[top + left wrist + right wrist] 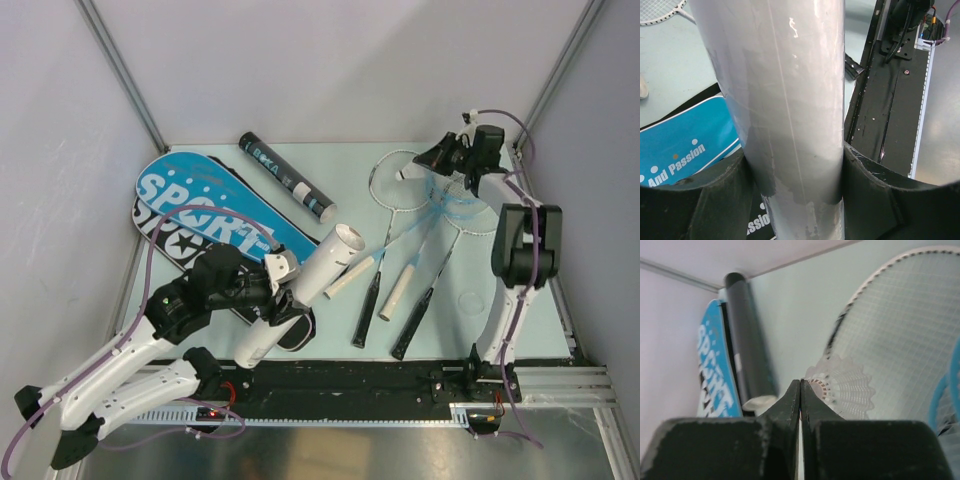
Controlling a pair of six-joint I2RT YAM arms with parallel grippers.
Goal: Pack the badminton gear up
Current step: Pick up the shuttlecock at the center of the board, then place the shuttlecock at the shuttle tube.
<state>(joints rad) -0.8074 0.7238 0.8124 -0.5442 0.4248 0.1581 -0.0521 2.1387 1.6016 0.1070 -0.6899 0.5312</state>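
Pale table (345, 160) under rackets (398, 290) (white walls (350, 60))

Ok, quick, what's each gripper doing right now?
Left gripper: closed on the white tube.
Right gripper: shut; shuttlecock at its tips, grip cannot be told.

top: high above desk (340, 170) | left wrist: tight on white tube (790, 100) | right wrist: low; all see blue bag (215, 210)

Both ends of the glossy white cylindrical tube (790, 100) lie outside the left wrist frame. The right end effector (800, 390), fingers closed, hides part of the white feather shuttlecock (852, 390); contact indeterminable.
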